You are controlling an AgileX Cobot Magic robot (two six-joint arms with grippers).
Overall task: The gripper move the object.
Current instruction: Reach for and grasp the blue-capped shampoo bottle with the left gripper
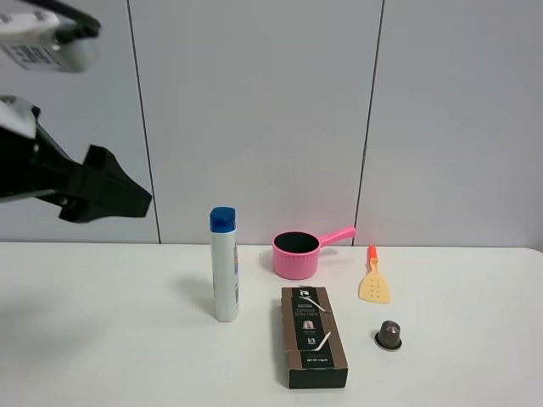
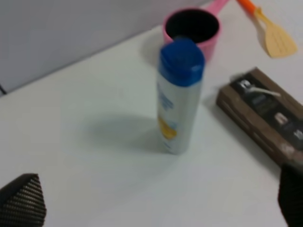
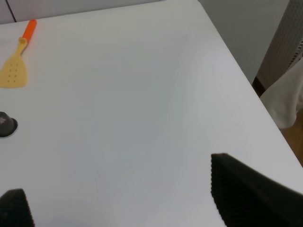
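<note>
Left claw (image 1: 140, 202) gapes wide with nothing in it, hanging above the bench (image 1: 102, 339), shampoo bottle (image 1: 225, 271) upright ahead of and below it, well apart, pink saucepan (image 1: 295, 254) and brown box (image 1: 314, 337) beyond the bottle, right claw (image 3: 113, 175) likewise spread and empty.

- Left gripper (image 1: 127, 199): matte black, wedge-shaped, tapering to a point, with a notched upper edge.
- White housing (image 1: 38, 49) on the same arm carries dark printed lettering; a black cable (image 1: 75, 19) loops over it.
- Right gripper (image 3: 128, 201): 2 black fingers (image 3: 246, 189) with a fine dotted, woven-looking texture, matching the left fingers (image 2: 22, 202).
</note>
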